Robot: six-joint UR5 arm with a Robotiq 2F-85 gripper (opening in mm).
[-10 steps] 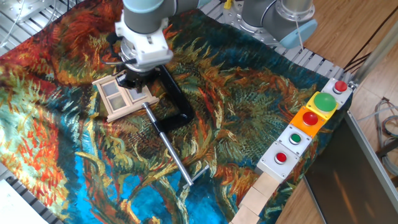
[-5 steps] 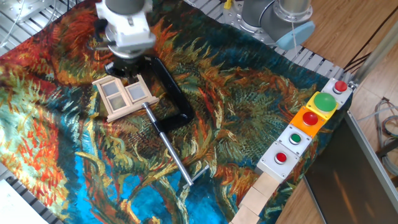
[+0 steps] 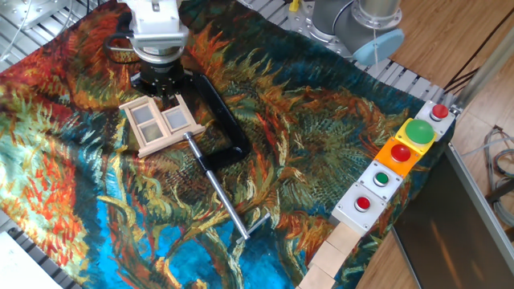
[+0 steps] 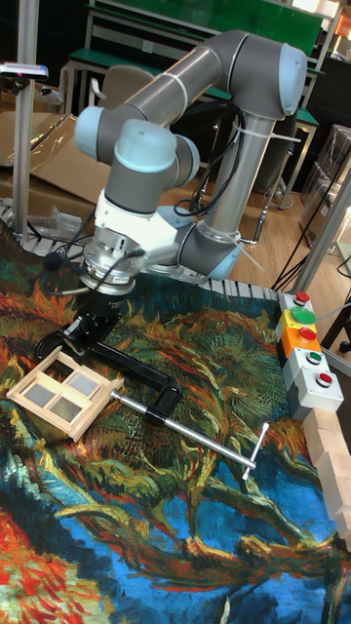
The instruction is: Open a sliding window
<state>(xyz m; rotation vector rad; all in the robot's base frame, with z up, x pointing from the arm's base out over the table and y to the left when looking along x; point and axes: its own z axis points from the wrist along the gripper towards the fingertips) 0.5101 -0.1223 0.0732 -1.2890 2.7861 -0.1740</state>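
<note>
The small pale wooden sliding window point(image 3: 160, 126) lies flat on the patterned cloth point(image 3: 321, 152), beside the black C-clamp point(image 3: 218, 126). The gripper point(image 3: 161, 88) hovers at its 12 o'clock edge; fingertips are obscured, so opening and contact cannot be determined.

No text or label can be read.

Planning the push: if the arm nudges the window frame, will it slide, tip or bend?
The window looks like thin pale wood, so probably light and stiff. It lies flat on the cloth, so tipping seems unlikely. The clamp doesn't hold it, so the frame should slide.
</note>
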